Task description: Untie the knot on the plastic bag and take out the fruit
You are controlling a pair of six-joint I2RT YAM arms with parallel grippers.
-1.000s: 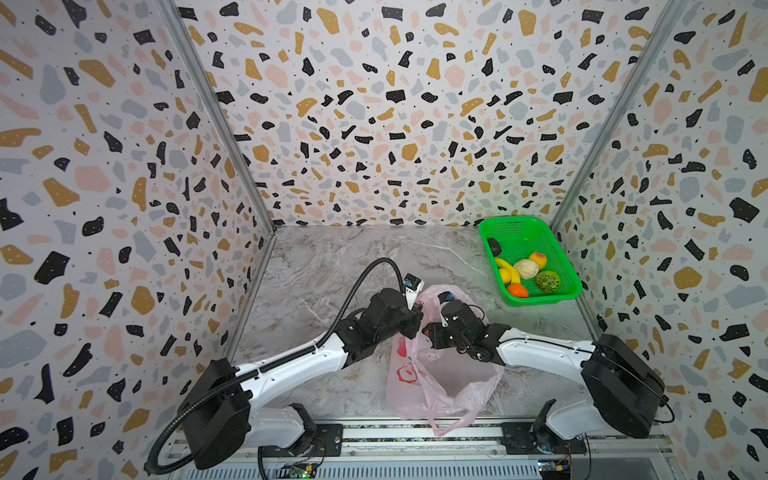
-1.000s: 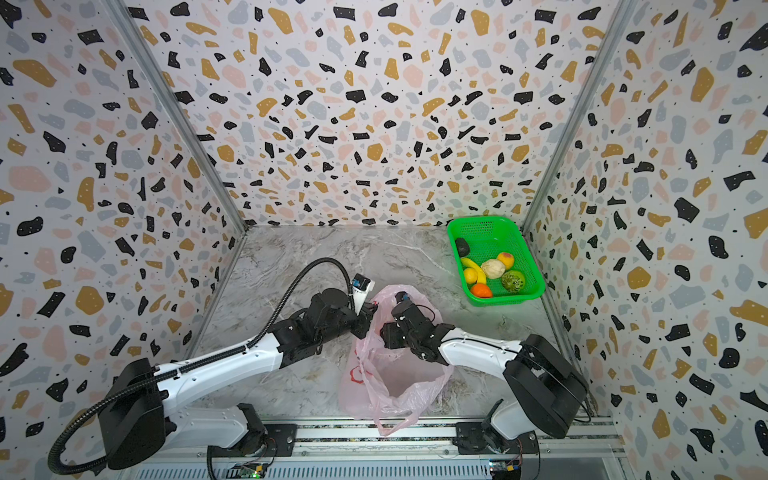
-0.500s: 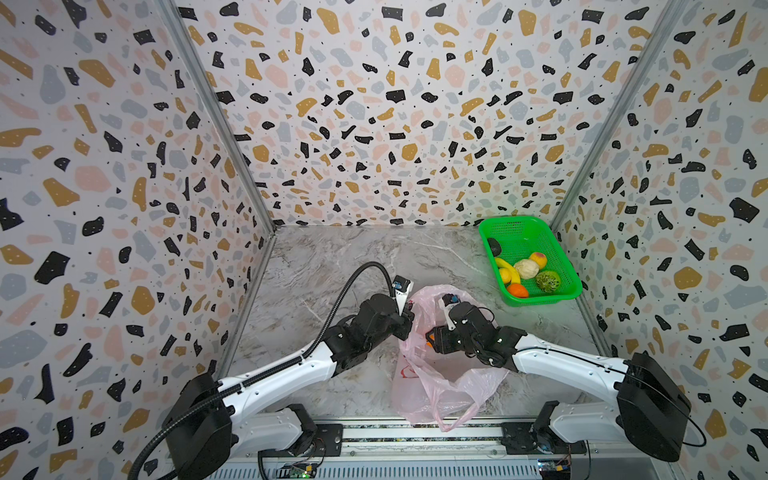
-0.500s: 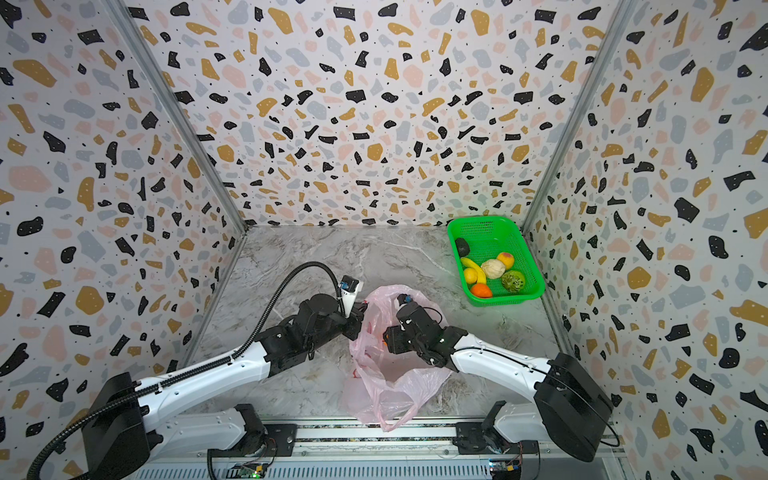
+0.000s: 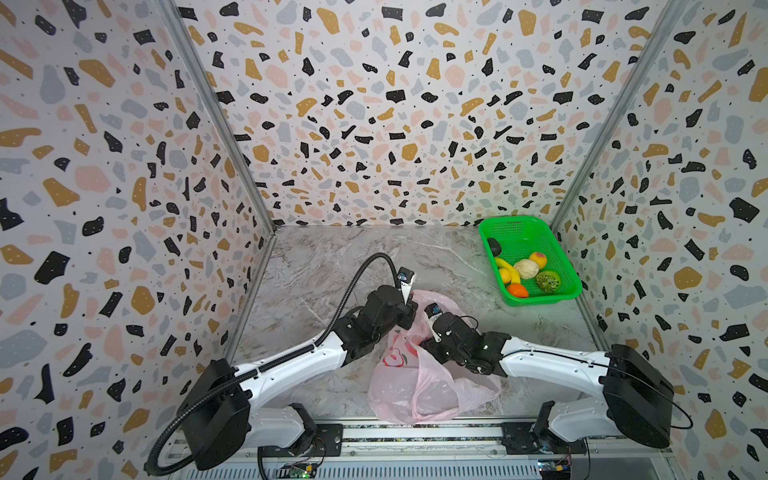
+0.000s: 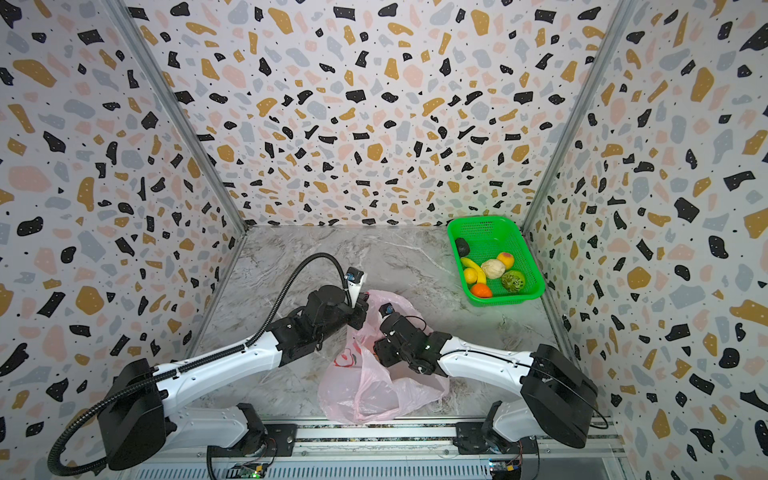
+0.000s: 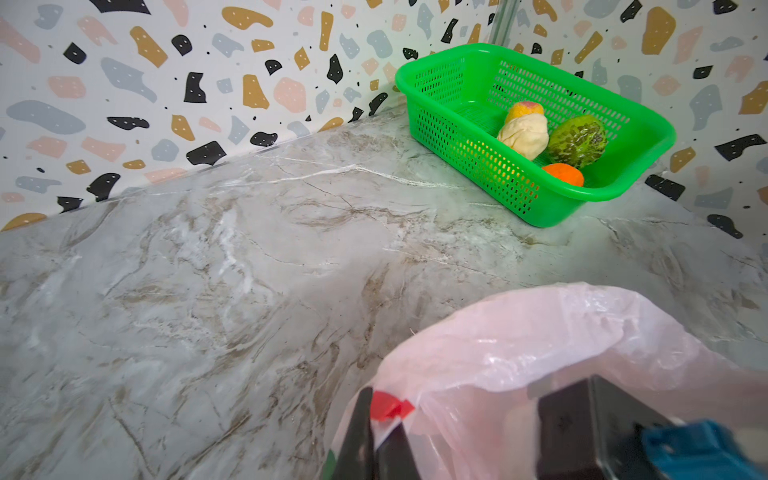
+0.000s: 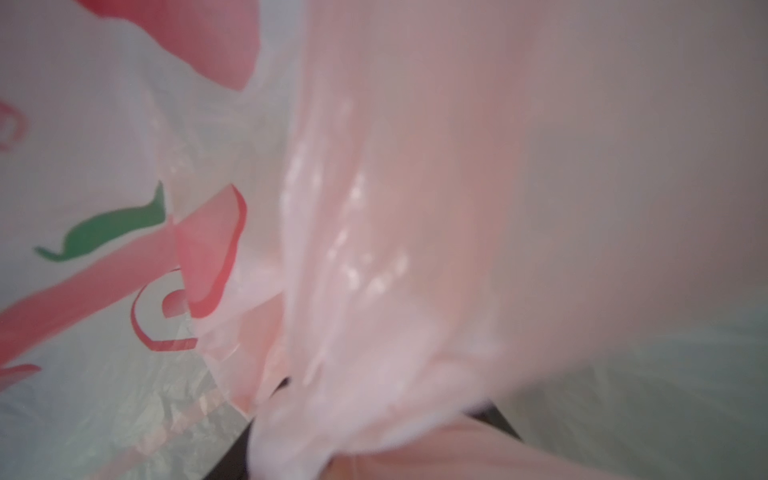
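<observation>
The pink plastic bag lies front centre, its mouth held up and open. No knot shows. My left gripper is shut on the bag's rim at a red printed mark. My right gripper reaches into the bag's mouth from the right. In the right wrist view pink film covers nearly everything. Its dark fingers stand apart under the film, and what lies between them is veiled. Fruit lies in the green basket; none shows inside the bag.
The green perforated basket stands in the back right corner against the patterned walls. Bare marble floor stretches behind and left of the bag. The rail with both arm bases runs along the front edge.
My right gripper has shifted a little to the left, deeper into the bag's mouth. My left gripper keeps its hold on the rim and has drawn it slightly back.
</observation>
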